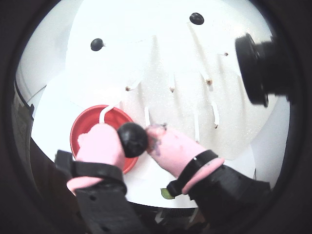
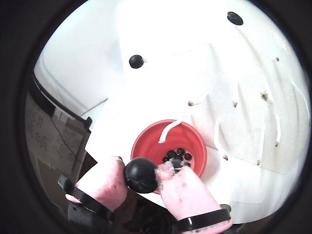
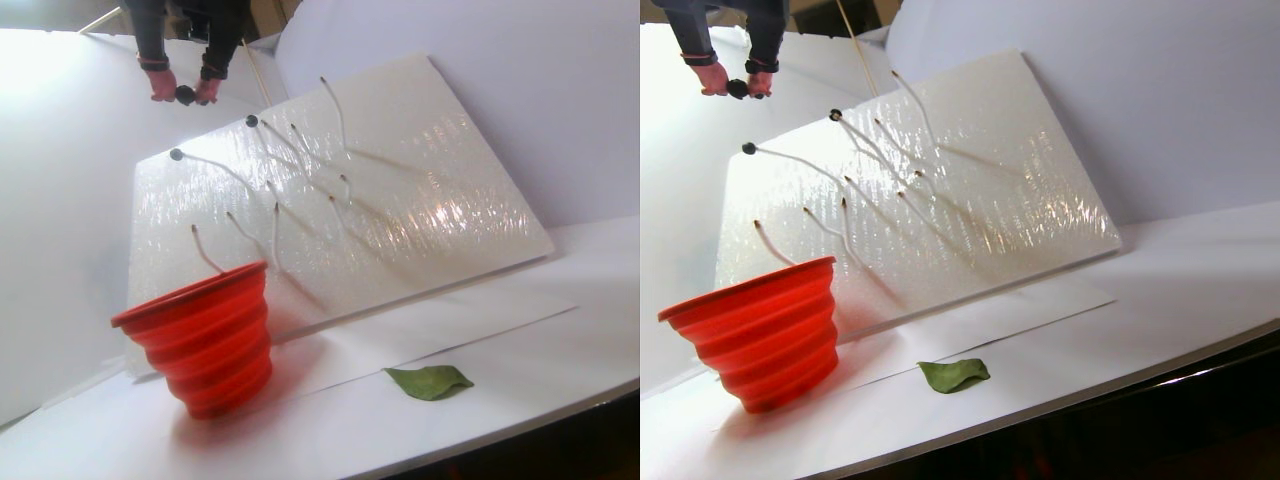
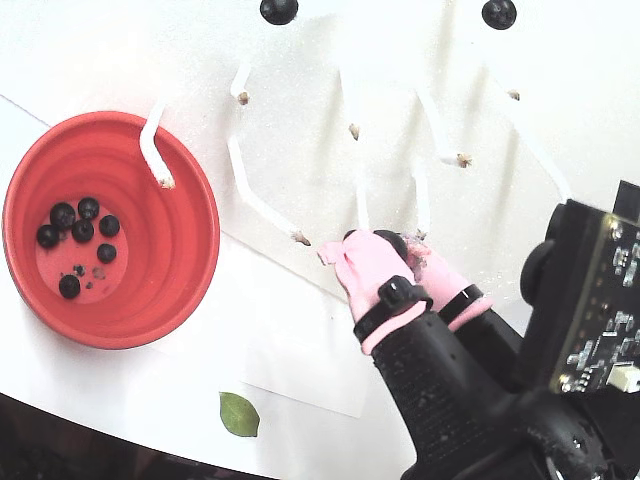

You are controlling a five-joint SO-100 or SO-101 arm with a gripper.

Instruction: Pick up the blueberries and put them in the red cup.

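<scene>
Your pink-tipped gripper (image 1: 132,140) is pinching one round dark blueberry (image 1: 132,139), up above the table. Seven more berries (image 4: 78,232) lie inside the big round red plastic cup (image 4: 180,190).

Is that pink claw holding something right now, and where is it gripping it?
Yes. The gripper holds one blueberry, pinched on its two opposite sides between the pink fingertips.
</scene>
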